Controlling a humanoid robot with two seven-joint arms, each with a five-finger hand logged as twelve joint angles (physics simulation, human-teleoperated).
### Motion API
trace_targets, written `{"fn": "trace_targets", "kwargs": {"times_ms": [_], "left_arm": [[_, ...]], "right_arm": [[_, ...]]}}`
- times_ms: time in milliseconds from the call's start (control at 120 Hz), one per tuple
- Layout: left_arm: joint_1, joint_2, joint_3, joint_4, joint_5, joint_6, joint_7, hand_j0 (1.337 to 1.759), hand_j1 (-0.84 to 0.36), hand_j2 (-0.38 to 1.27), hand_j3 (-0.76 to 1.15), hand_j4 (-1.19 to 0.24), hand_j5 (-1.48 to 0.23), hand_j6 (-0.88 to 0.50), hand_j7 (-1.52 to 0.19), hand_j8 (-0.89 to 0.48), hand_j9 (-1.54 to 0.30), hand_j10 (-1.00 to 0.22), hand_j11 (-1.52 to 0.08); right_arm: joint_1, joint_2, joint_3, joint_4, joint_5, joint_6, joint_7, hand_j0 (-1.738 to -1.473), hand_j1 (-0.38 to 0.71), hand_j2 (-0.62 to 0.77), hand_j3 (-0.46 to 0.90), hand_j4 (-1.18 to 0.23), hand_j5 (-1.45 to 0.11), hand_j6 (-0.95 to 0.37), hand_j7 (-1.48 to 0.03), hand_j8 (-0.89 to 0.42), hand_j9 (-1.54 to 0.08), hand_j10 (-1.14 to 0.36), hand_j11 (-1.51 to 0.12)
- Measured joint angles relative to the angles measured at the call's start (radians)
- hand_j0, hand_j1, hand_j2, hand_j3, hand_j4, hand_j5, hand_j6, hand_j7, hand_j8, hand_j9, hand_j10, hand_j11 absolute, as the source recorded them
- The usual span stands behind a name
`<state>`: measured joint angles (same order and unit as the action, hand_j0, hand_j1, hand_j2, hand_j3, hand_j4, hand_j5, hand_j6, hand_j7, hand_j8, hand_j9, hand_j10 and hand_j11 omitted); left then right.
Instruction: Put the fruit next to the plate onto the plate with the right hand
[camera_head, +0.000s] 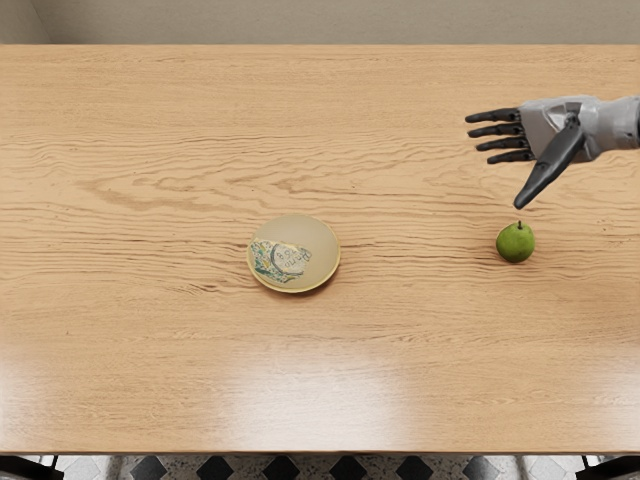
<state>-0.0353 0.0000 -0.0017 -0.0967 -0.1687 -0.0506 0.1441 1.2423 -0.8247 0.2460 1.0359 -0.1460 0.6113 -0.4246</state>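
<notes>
So the pear (515, 242) is sitting on the desk (150, 350) over on the right side of the frame. It's green, upright with its little stem up, and well apart from the plate (318, 236). The plate is a small yellowish one, about in the middle of the frame, with a printed pattern on its lower-left part and nothing on it. The right hand (545, 130) comes in from the right edge at the upper right, hovering above the pear in the picture and not touching it. Its fingers (495, 130) are stretched out and apart, pointing left, and the thumb (540, 175) angles down toward the pear. It's holding nothing. A strip of checkered floor (300, 468) shows along the bottom edge.
</notes>
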Motion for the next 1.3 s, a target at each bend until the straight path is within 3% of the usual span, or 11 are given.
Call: {"fn": "trace_targets", "kwargs": {"times_ms": [242, 442, 617, 908, 1300], "left_arm": [[0.0, 0.0, 0.0, 0.0, 0.0, 0.0, 0.0, 1.658, 0.32, 0.0, 0.0, -0.02, -0.03, -0.02, -0.03, -0.02, -0.03, -0.02, -0.03], [0.0, 0.0, 0.0, 0.0, 0.0, 0.0, 0.0, 1.658, 0.32, 0.0, 0.0, -0.02, -0.03, -0.02, -0.03, -0.02, -0.03, -0.02, -0.03], [0.0, 0.0, 0.0, 0.0, 0.0, 0.0, 0.0, 1.658, 0.32, 0.0, 0.0, -0.02, -0.03, -0.02, -0.03, -0.02, -0.03, -0.02, -0.03], [0.0, 0.0, 0.0, 0.0, 0.0, 0.0, 0.0, 1.658, 0.32, 0.0, 0.0, -0.02, -0.03, -0.02, -0.03, -0.02, -0.03, -0.02, -0.03], [0.0, 0.0, 0.0, 0.0, 0.0, 0.0, 0.0, 1.658, 0.32, 0.0, 0.0, -0.02, -0.03, -0.02, -0.03, -0.02, -0.03, -0.02, -0.03]], "right_arm": [[-0.005, -0.011, 0.039, 0.029, -0.327, 0.0, 0.061, -1.658, -0.35, 0.0, 0.0, 0.0, 0.0, 0.0, 0.0, 0.0, 0.0, 0.0, 0.0], [-0.032, -0.119, 0.032, 0.266, -0.453, -0.154, 0.079, -1.658, -0.35, 0.0, 0.0, 0.0, 0.0, 0.0, 0.0, 0.0, 0.0, 0.0, 0.0], [-0.094, -0.15, 0.028, 0.362, -0.535, -0.31, 0.082, -1.658, -0.35, 0.0, 0.0, 0.0, 0.0, -0.01, 0.0, 0.0, 0.0, 0.0, 0.0], [-0.208, -0.139, 0.027, 0.41, -0.648, -0.496, 0.093, -1.658, -0.26, -0.01, 0.0, -0.08, -0.1, -0.09, -0.1, -0.09, -0.1, -0.08, -0.1], [-0.294, -0.112, 0.027, 0.424, -0.733, -0.612, 0.11, -1.658, -0.01, -0.05, 0.0, -0.3, -0.38, -0.3, -0.38, -0.3, -0.38, -0.29, -0.38]]}}
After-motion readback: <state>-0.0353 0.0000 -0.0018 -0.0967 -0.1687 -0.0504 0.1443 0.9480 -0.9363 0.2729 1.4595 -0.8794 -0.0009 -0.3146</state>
